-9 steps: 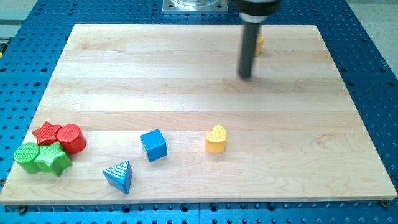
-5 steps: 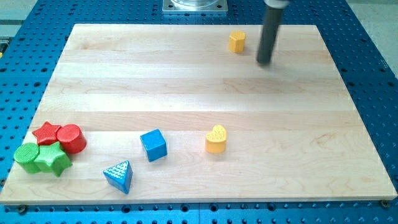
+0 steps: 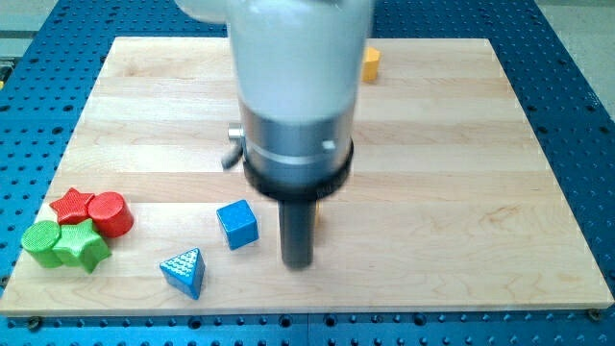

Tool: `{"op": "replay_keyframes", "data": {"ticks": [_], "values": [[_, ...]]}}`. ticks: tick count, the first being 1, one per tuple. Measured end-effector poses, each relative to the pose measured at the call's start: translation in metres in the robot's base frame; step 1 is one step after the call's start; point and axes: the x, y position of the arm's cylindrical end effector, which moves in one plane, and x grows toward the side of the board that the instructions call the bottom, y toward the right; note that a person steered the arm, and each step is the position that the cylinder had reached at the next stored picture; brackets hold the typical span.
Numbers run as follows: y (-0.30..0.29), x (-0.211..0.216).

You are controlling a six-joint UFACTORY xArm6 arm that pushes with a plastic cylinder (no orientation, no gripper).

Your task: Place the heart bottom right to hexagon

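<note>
My tip (image 3: 297, 261) rests on the wooden board (image 3: 461, 192), just right of the blue cube (image 3: 237, 224). The yellow heart (image 3: 318, 217) is almost wholly hidden behind the rod; only a thin sliver shows at the rod's right edge. The yellow hexagon (image 3: 370, 63) sits near the view's top, partly covered by the arm's wide body. The heart lies far below the hexagon and a little to its left.
A blue triangle (image 3: 184, 271) lies at the lower left of the cube. At the view's left a red star (image 3: 72, 204), a red cylinder (image 3: 110, 213), a green cylinder (image 3: 40, 240) and a green star (image 3: 82, 244) sit clustered together.
The rod has swung from the view's top right, beside the hexagon, down to the lower middle by the heart. The arm's body now fills the centre. The heart has visibly moved left.
</note>
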Motion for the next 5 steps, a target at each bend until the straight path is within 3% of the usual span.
{"op": "replay_keyframes", "data": {"ticks": [1, 2, 3, 4, 5], "values": [[0.025, -0.052], [0.045, -0.042], [0.016, -0.022], [0.08, -0.101], [0.109, -0.117]]}}
